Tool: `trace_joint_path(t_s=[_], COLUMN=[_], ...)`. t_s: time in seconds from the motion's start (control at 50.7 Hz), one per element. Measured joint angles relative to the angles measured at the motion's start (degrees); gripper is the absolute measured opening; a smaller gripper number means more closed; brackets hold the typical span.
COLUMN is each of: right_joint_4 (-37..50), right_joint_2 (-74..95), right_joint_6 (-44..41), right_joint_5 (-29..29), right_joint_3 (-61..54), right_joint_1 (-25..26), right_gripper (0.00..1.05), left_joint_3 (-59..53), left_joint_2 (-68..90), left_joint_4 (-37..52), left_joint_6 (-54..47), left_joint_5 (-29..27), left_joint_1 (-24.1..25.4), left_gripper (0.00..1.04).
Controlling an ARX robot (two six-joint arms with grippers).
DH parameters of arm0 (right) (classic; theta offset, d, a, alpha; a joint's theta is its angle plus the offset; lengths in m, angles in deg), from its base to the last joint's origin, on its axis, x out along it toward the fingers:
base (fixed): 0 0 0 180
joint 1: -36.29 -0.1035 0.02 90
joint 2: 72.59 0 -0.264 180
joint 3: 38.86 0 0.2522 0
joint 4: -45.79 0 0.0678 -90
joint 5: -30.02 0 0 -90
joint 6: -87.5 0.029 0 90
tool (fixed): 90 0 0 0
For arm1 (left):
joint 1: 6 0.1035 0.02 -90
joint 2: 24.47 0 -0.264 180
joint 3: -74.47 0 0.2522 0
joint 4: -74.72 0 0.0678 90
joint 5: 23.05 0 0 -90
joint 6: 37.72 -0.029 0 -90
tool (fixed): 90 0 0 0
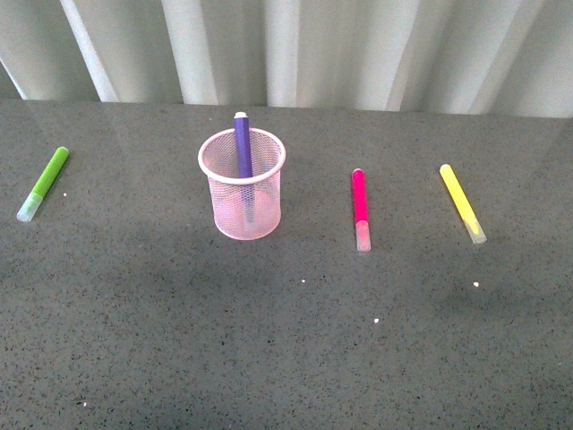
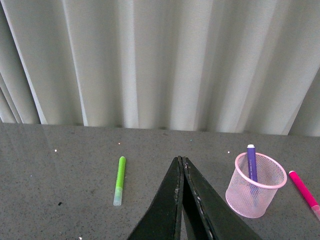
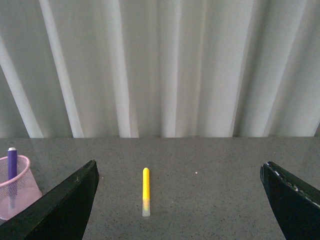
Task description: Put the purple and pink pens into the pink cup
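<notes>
purple pen (image 1: 243, 143) stands in pink cup (image 1: 264, 210), ahead of pinched-shut left gripper (image 2: 180, 160); pink pen (image 1: 360, 206) lies ungrasped, right gripper (image 3: 180, 164) gapes empty.

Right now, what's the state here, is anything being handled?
Nothing is held. The purple pen stands in the pink cup. The pink pen lies on the table to the cup's right, not yet in. The left gripper is shut and empty, the right gripper open and empty. A green marker and a yellow marker lie at the far sides.
</notes>
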Motion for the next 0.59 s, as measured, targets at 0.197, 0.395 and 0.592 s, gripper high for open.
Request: trace_joint_path(t_s=[0.197, 0.395, 0.592], right_joint_4=[0.0, 0.0, 0.0], right_joint_2=[0.0, 0.0, 0.0], right_joint_6=[0.0, 0.0, 0.0], right_joint_5=[0.0, 0.0, 0.0], right_joint_3=[0.0, 0.0, 0.0], right_joint_1=[0.0, 0.0, 0.0], right_gripper=[0.98, 0.98, 0.98], left_joint_3=[0.0, 0.0, 0.0], left_joint_2=[-5.0, -7.8, -10.6], left_joint_4=[-5.0, -7.8, -10.5], left_joint_6=[0.0, 0.0, 0.0], left_joint_5=[0.0, 0.0, 0.0], left_joint_1=[0.0, 0.0, 0.0], left_gripper=[0.04, 0.04, 0.04])
